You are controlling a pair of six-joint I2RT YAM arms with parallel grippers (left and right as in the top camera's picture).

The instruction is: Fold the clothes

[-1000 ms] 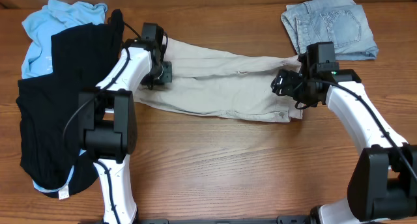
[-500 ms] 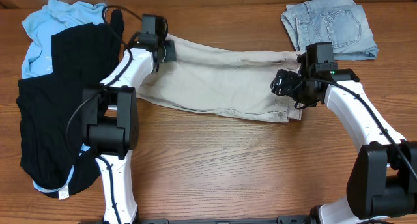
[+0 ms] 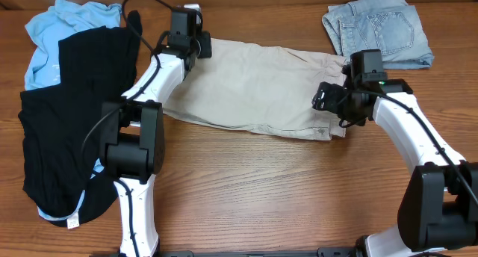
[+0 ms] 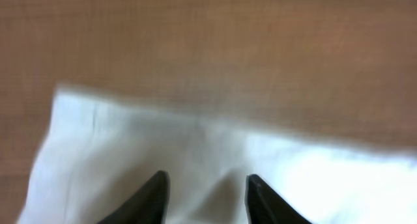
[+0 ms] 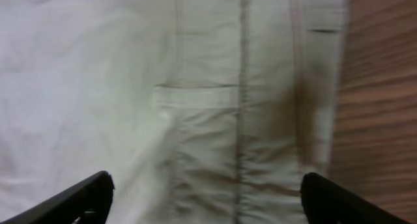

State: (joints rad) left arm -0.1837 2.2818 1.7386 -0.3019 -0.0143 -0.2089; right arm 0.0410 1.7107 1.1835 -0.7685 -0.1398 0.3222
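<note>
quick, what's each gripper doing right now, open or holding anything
left gripper: open over the beige shorts, holding nothing
right gripper: open wide over the shorts, holding nothing

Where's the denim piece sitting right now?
In the overhead view, the folded denim piece lies at the table's far right corner, just beyond the right claw and the right end of the beige shorts.

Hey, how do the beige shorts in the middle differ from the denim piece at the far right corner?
The beige shorts are spread out flat across the middle; the denim piece is folded into a compact bundle. The shorts take up far more room than the denim. The shorts are plain tan, the denim a faded light blue. Both lie on the wooden table, and each shows a pocket.
</note>
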